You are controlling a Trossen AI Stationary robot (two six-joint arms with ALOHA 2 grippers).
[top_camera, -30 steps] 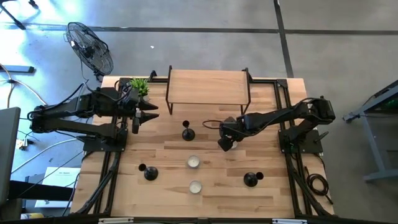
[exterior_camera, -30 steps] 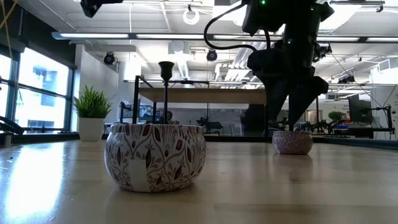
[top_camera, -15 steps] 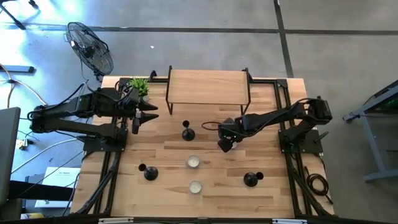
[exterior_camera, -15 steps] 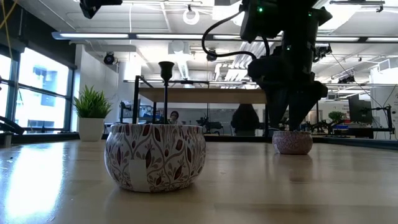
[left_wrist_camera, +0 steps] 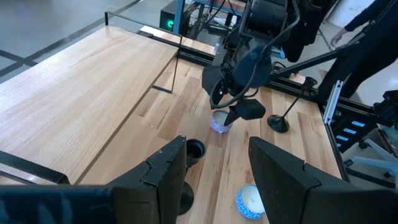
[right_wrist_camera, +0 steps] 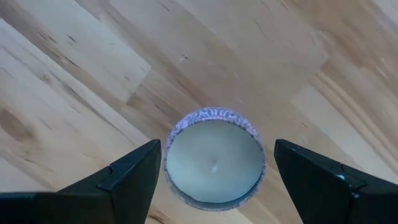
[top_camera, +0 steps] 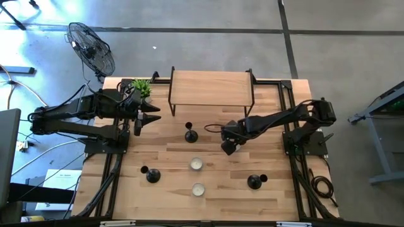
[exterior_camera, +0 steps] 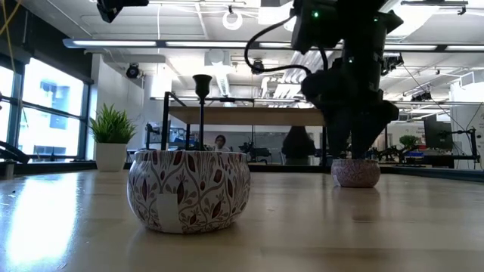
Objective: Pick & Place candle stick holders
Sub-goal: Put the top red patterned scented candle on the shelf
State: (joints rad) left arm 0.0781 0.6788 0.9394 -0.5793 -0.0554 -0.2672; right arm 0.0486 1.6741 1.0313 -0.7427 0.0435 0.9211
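Observation:
Three black candle stick holders stand on their round bases: a tall one (top_camera: 190, 134) mid-table, one at the near left (top_camera: 151, 176) and one at the near right (top_camera: 254, 182). Two tealight cups (top_camera: 196, 164) (top_camera: 198, 188) sit near the middle front. My right gripper (top_camera: 227, 146) is open over a third cup (right_wrist_camera: 214, 158), with one finger on either side of it (exterior_camera: 355, 172). The cup rests on the table. My left gripper (top_camera: 158, 116) is open and empty, held above the table's far left.
A wooden shelf on a black frame (top_camera: 211, 88) stands at the far edge, with a small potted plant (top_camera: 142, 87) to its left. A fan (top_camera: 91, 47) stands off the table. Bare wood (top_camera: 297, 189) lies along the front.
My right gripper has shifted a little toward the table's left edge and come down closer over the tealight cup, fingers still apart. The cup has stayed in place.

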